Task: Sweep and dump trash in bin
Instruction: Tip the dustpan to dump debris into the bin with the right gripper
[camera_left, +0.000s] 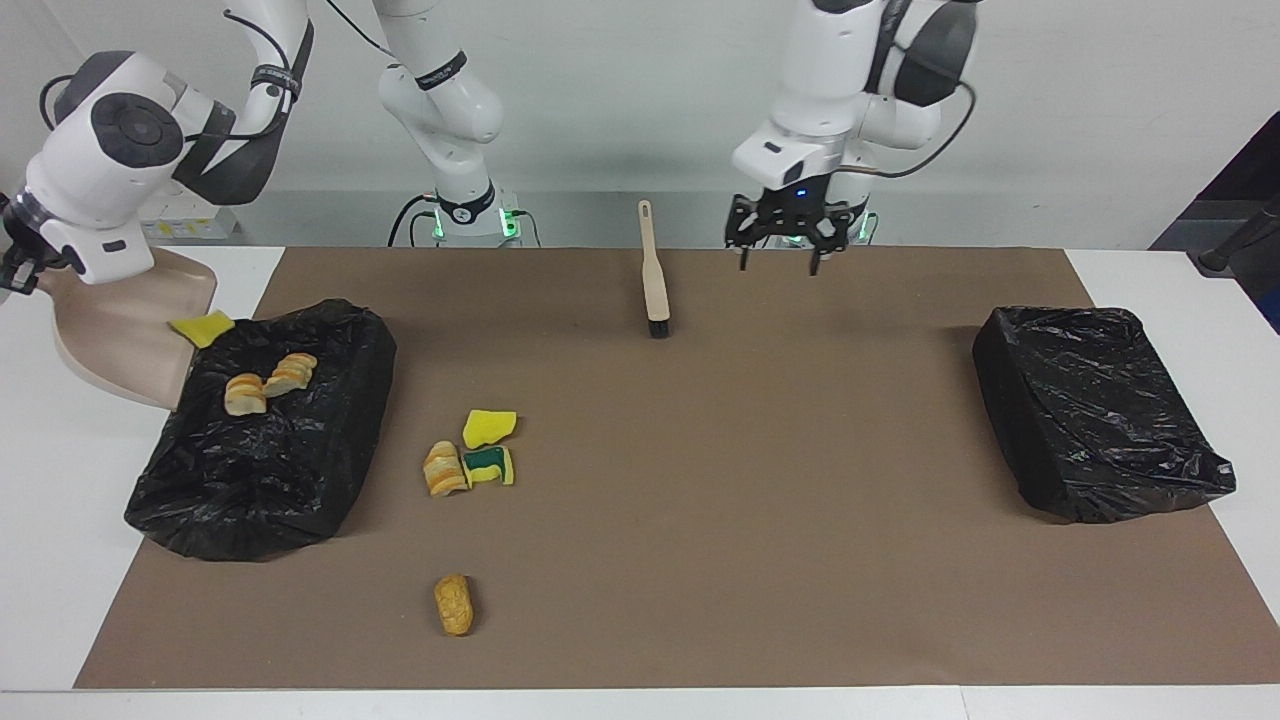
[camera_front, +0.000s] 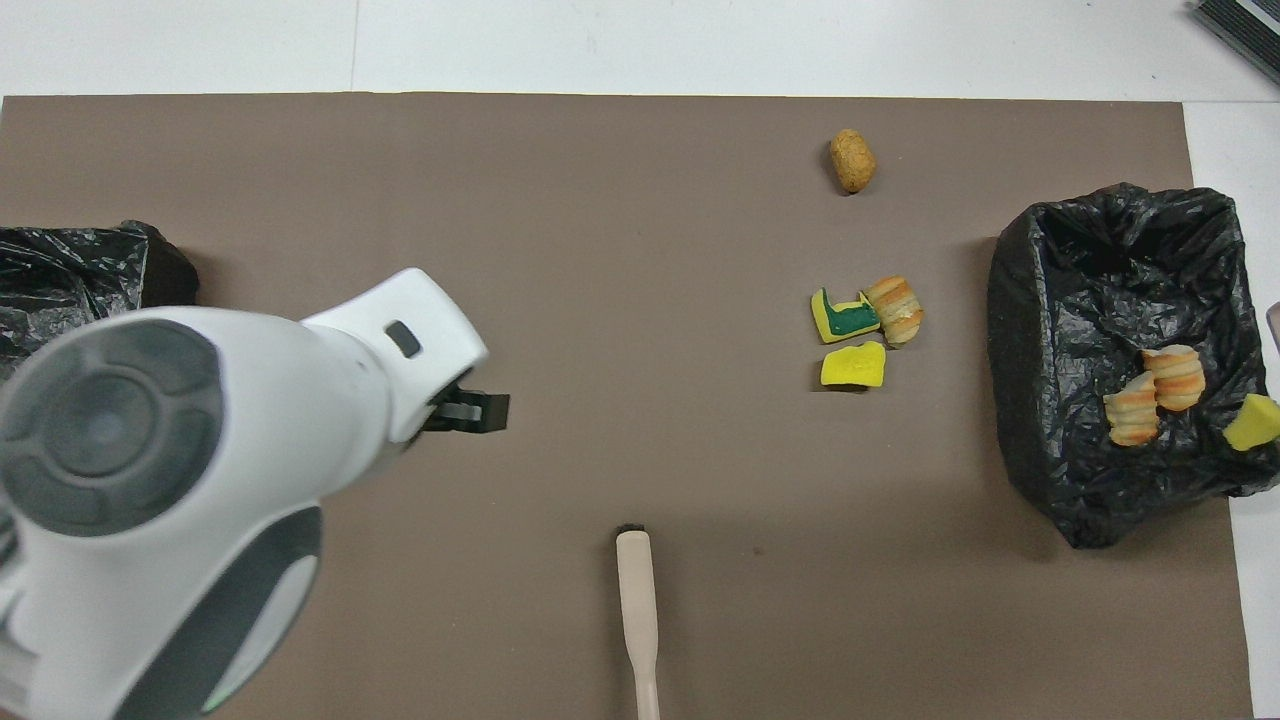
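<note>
i read the trash as split in two lots. two bread-like chunks (camera_left: 268, 382) lie inside the black-bagged bin (camera_left: 262, 500) at the right arm's end of the table, and a yellow sponge scrap (camera_left: 201, 327) sits right at that bin's edge, at the lip of the beige dustpan (camera_left: 120, 345); i can't tell whether the scrap has fully left the pan. out on the brown mat (camera_left: 700, 560), a yellow scrap (camera_left: 488, 427), a green-and-yellow sponge piece (camera_left: 490, 466) and a striped bread chunk (camera_left: 443, 470) lie close together beside the bin, and a lone orange-tan chunk (camera_left: 454, 604) lies farther from the robots.

so i judge the dump of one load as nearly finished, with more sweeping to come. the right gripper (camera_left: 12, 272) is at the dustpan's handle end, mostly hidden by the wrist; i take it as clamped on the handle, with the pan tipped steeply over the bin's edge.

the left gripper (camera_left: 780, 245) hangs with fingers spread and empty over the mat. the brush (camera_left: 652, 280) lies flat on the mat, apart from that gripper, bristles pointing away from the robots.

next i'd want the brush picked up and the pan set down by the cluster. a second bagged bin (camera_left: 1095, 415) sits at the left arm's end, well apart. nothing lies between the brush and the leftover pieces.
</note>
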